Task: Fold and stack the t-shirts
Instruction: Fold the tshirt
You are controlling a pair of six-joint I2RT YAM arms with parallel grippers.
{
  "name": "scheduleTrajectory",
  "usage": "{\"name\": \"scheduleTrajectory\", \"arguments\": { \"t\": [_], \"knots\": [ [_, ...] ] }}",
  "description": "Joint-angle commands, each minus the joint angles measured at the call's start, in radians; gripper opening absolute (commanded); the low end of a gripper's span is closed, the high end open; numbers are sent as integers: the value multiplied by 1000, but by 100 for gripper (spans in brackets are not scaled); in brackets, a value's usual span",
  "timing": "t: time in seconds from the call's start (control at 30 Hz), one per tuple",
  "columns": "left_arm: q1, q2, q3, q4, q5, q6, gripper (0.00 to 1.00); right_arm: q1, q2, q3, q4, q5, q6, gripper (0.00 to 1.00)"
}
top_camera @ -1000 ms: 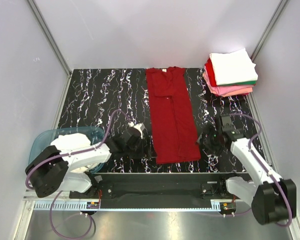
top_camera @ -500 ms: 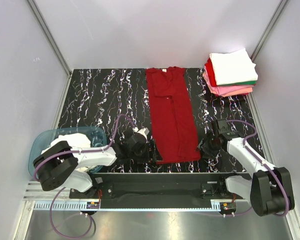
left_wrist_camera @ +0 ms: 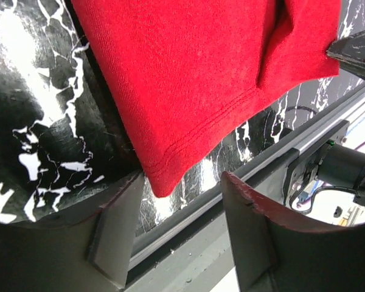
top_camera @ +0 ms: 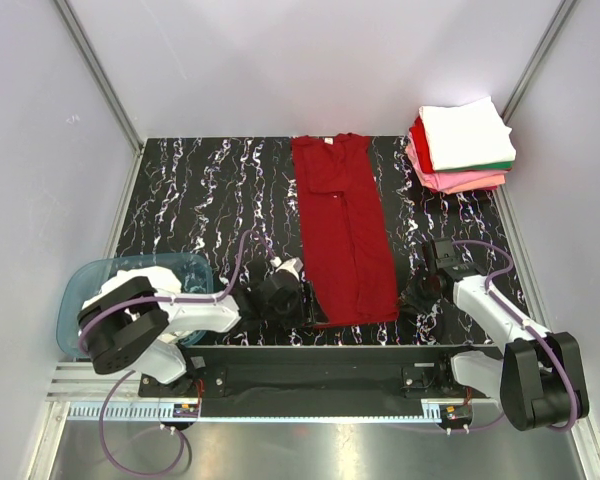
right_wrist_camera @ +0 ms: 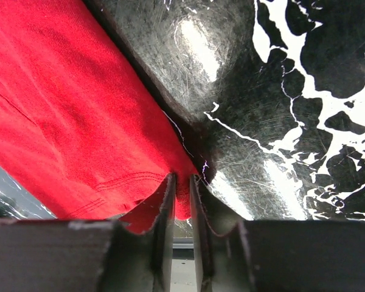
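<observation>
Moved down onto dark red t-shirt point(top_camera: 345, 230) hem: right tool point(right_wrist_camera: 182, 182) clenched on it, left tool point(left_wrist_camera: 182, 182) released, so a lopsided lift may skew fold.

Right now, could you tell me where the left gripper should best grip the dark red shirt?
At its near left hem corner, coming in low from the near edge of the table. The dark red shirt lies flat as a long strip, and that corner points into the open left gripper. The right gripper pinches the other near corner, so the grips would likely match.
</observation>
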Motion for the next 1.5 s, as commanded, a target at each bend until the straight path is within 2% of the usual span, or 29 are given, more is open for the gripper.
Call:
{"name": "scheduleTrajectory", "arguments": {
  "t": [0.0, 0.03, 0.07, 0.1, 0.17, 0.2, 0.33, 0.4, 0.5, 0.7, 0.93, 1.0, 1.13, 1.23, 1.47],
  "knots": [
    [-6, 51, 16, -33, -54, 17, 55, 13, -1, 2, 21, -21, -6, 20],
    [-6, 56, 24, -36, -52, 27, 52, 15, -1, 2, 21, -22, -7, 18],
    [-6, 68, 33, -36, -48, 32, 47, 18, -1, 2, 21, -24, -7, 11],
    [-6, 73, 36, -32, -48, 41, 34, 21, -1, 3, 21, -24, -7, 6],
    [-6, 80, 48, -32, -40, 49, 18, 29, 1, 3, 21, -27, -9, 0],
    [-6, 76, 53, -57, -45, 53, 0, 30, -1, 3, 18, -27, -12, 0],
    [-6, -7, 53, -149, -86, 53, 0, 49, -37, -5, -6, -48, -7, 0],
    [-6, -97, 41, -220, -126, 50, 0, 58, -82, -14, -33, -61, -13, 0],
    [-19, -203, 42, -385, -181, 55, 0, 67, -140, -29, -86, -76, -29, 0],
    [-31, -337, -12, -417, -160, 8, 0, 142, -240, -57, -131, -127, 31, 0],
    [-31, -378, 74, -507, -147, 23, 0, 202, -300, 41, -218, -108, 71, 0],
    [-28, -386, 161, -585, -179, 55, 0, 202, -300, 116, -243, -76, 65, 0],
    [27, -352, 322, -667, -174, 141, 2, 204, -239, 248, -251, -21, 45, 0],
    [110, -293, 418, -685, -126, 214, 2, 201, -145, 346, -234, 14, 17, 0],
    [317, -41, 678, -705, 17, 371, 1, 132, 189, 627, -171, 56, -117, 0]
  ]
}}
